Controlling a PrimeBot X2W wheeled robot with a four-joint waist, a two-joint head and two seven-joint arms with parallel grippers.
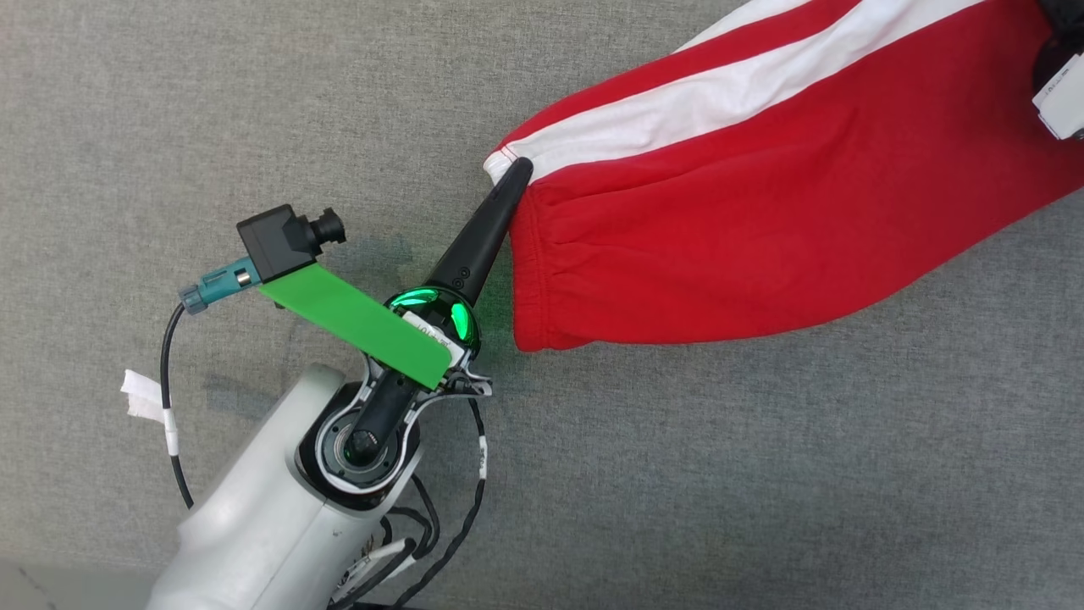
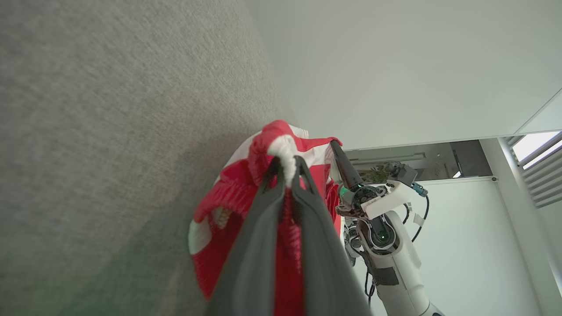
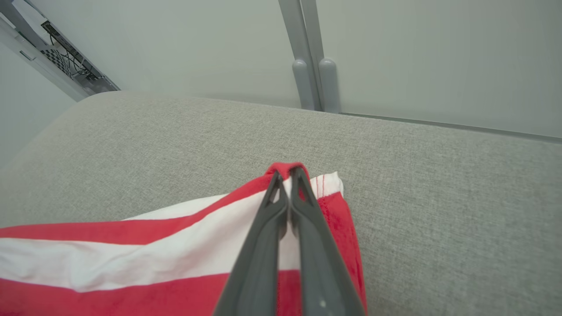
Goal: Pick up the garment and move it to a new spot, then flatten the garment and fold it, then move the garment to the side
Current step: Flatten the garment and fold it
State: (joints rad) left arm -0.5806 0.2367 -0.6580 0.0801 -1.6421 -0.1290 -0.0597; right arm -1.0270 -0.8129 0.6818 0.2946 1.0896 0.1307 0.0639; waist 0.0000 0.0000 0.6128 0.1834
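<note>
The garment [image 1: 762, 212] is red with a white stripe and a gathered elastic edge. It stretches over the grey fabric surface from the middle of the head view to the upper right. My left gripper [image 1: 517, 169] points up and right, shut on the garment's near white corner. In the left wrist view its fingers [image 2: 287, 169] pinch bunched red and white cloth [image 2: 228, 197]. My right gripper [image 3: 287, 173] is shut on the red hem at the garment's [image 3: 131, 245] other end. The right gripper [image 2: 336, 145] also shows in the left wrist view. Its white camera bracket [image 1: 1059, 93] shows at the head view's top right.
The grey fabric surface [image 1: 254, 102] spreads all around the garment. Its far edge meets a pale wall [image 3: 439, 52] with two grey posts [image 3: 311, 79]. A black cable [image 1: 174, 424] loops beside my left forearm.
</note>
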